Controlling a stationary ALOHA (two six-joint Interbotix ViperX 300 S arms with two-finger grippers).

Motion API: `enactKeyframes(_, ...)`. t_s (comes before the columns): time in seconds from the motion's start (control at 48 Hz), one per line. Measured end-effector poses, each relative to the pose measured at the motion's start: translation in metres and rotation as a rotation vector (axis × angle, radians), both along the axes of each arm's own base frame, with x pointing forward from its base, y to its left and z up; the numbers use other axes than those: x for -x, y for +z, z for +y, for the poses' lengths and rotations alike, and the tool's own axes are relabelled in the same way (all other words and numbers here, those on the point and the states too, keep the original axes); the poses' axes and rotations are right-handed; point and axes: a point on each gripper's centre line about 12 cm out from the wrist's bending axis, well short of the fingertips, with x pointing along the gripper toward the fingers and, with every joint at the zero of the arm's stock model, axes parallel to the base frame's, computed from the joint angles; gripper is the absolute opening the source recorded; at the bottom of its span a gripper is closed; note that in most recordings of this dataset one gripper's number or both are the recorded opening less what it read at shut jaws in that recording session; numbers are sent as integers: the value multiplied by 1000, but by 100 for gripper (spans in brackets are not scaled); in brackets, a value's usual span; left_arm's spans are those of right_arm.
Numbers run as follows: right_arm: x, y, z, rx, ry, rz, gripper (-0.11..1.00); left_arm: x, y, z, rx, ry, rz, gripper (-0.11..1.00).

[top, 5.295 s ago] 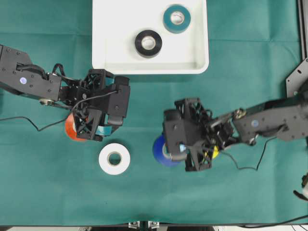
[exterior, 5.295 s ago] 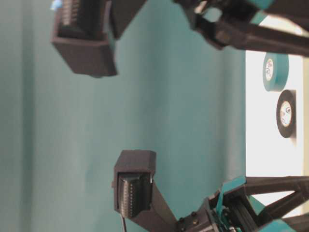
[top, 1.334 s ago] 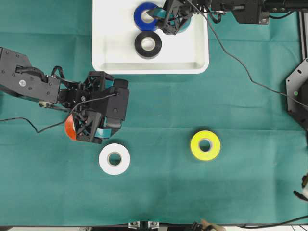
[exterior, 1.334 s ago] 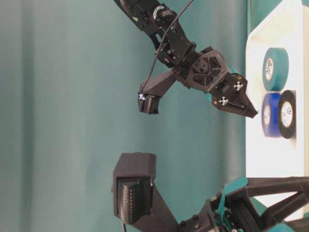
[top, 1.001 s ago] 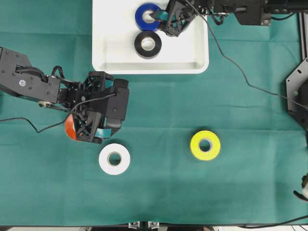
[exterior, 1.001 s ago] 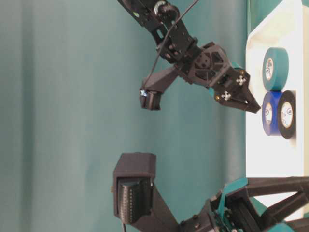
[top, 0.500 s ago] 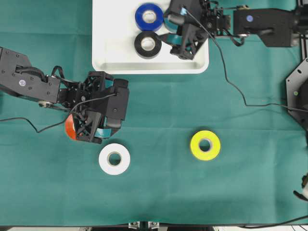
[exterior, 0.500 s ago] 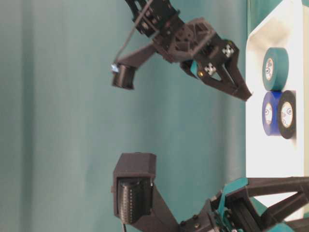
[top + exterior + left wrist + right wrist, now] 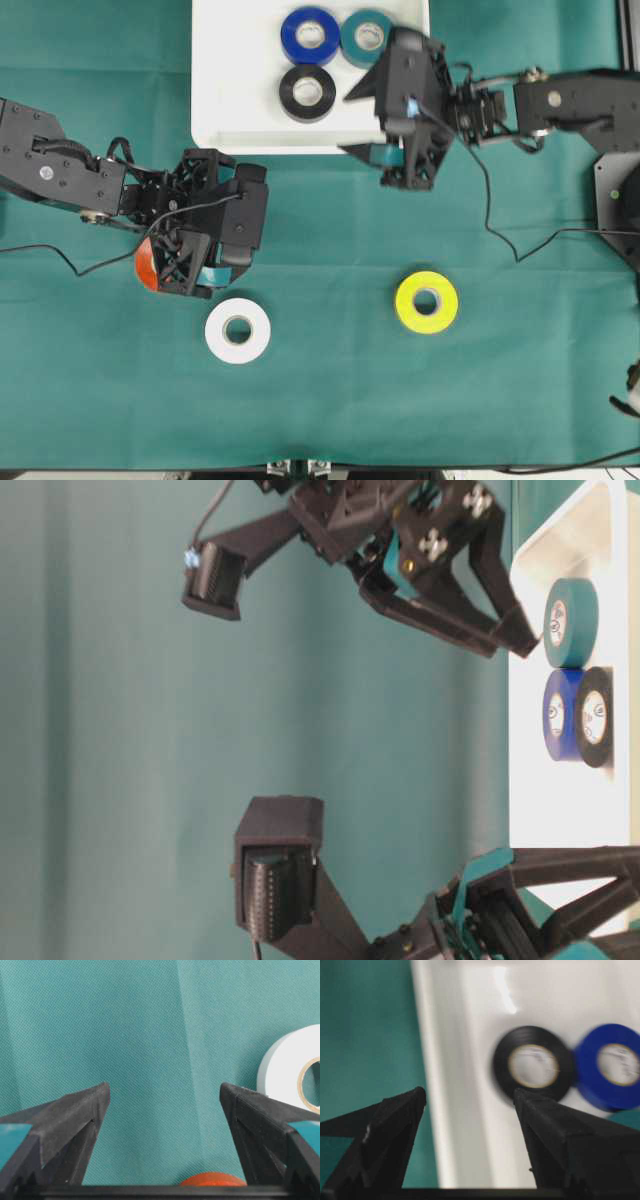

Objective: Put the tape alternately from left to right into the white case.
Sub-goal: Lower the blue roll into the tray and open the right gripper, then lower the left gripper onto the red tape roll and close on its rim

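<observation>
**Three rolls in the case, three on the cloth, both grippers holding nothing**

Nearest the front edge of the green cloth (image 9: pixel 330 400) lie two loose rolls: the white tape (image 9: pixel 238 331) on the left and the yellow tape (image 9: pixel 427 302) well apart to its right, both flat with their cores up.

Just behind the white tape sits the left gripper (image 9: pixel 185 262). Its jaws stand wide apart with only bare cloth between them in the left wrist view. The orange tape (image 9: pixel 146 264) shows as a sliver at the gripper's outer side, mostly hidden beneath the black frame; in the wrist view its top edge peeks out at the bottom, below the jaws, not between them. Whether the gripper touches it cannot be told.

Farther back, the right gripper (image 9: pixel 372 110) hangs over the near right corner of the white case (image 9: pixel 230 110). Its fingers are spread broadly and grasp nothing; the right wrist view looks between them onto the case rim and the rolls inside.

The case lies at the far middle of the cloth. In it, the black tape (image 9: pixel 308 92) is nearest, the blue tape (image 9: pixel 310 35) touching it just behind, and the teal tape (image 9: pixel 367 37) just beside the blue one on its right.
</observation>
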Motion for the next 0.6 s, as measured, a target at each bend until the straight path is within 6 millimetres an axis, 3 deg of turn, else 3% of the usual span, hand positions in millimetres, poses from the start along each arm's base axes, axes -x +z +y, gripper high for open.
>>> enactKeyframes(0.334,11,-3,39,-5,104,12,78,0,0,0,0,0,-2,65)
enactKeyframes(0.605,15,-9,49,-5,134,30,78,0,0,-2,1,-4,0,65)
